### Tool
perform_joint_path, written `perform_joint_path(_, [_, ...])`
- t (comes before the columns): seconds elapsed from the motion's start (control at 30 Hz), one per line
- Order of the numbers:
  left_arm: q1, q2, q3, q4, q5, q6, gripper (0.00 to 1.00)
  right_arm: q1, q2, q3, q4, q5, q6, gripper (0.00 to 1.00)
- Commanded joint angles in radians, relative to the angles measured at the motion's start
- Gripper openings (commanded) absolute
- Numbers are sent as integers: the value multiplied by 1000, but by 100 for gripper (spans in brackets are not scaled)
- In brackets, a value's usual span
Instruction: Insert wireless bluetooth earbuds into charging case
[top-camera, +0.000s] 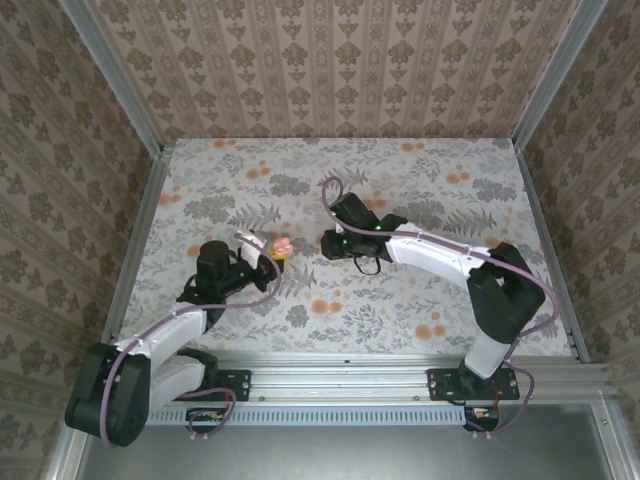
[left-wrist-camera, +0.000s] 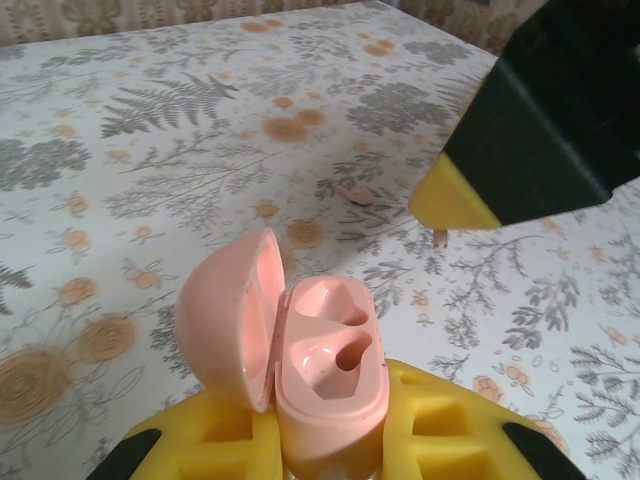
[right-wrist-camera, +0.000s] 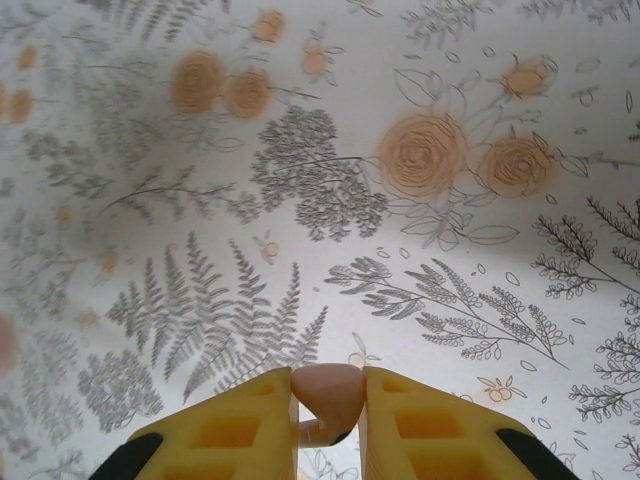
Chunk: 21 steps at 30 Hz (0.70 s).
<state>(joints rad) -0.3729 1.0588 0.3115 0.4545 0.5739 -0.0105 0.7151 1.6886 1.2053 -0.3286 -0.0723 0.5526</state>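
The salmon-pink charging case (left-wrist-camera: 325, 365) is held upright in my left gripper (left-wrist-camera: 330, 425), which is shut on its lower half. Its lid (left-wrist-camera: 225, 315) hangs open to the left, and both wells in the paler inner face are empty. Seen from above, the case (top-camera: 282, 246) sits just left of my right gripper (top-camera: 328, 243). My right gripper (right-wrist-camera: 330, 390) is shut on one small pale-pink earbud (right-wrist-camera: 330, 392), whose stem pokes down between the yellow pads. In the left wrist view that gripper's yellow fingertip (left-wrist-camera: 450, 195) hovers to the upper right of the case, apart from it.
The floral tablecloth (top-camera: 420, 190) covers the table, with orange flower prints scattered over it. A small pale oval (left-wrist-camera: 360, 195) lies on the cloth beyond the case; I cannot tell whether it is an earbud or print. Patterned walls and metal rails (top-camera: 545, 240) enclose the sides.
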Motion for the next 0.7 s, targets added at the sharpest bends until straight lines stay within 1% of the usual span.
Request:
perform_joint_path(0.0, [-17, 12, 50, 34, 101, 62, 14, 0, -87, -46, 100, -50, -103, 20])
perform_joint_path(0.1, [-22, 30, 69, 30, 140, 75, 14, 0, -135, -67, 120, -83, -144, 20])
perform_joint_path(0.2, [-47, 41, 104, -22, 159, 124, 14, 1, -175, -69, 115, -107, -192, 20])
perform_joint_path(0.33, [-67, 63, 172, -127, 181, 191, 14, 3, -229, -68, 107, -103, -252, 20])
perform_joint_path(0.43, [-69, 74, 206, -164, 197, 217, 14, 10, -262, -66, 103, -106, -299, 20])
perform_joint_path(0.53, [-70, 87, 233, -190, 224, 236, 14, 21, -288, -67, 105, -93, -335, 20])
perform_joint_path(0.67, [-70, 106, 245, -175, 255, 227, 14, 37, -290, -69, 127, -80, -345, 21])
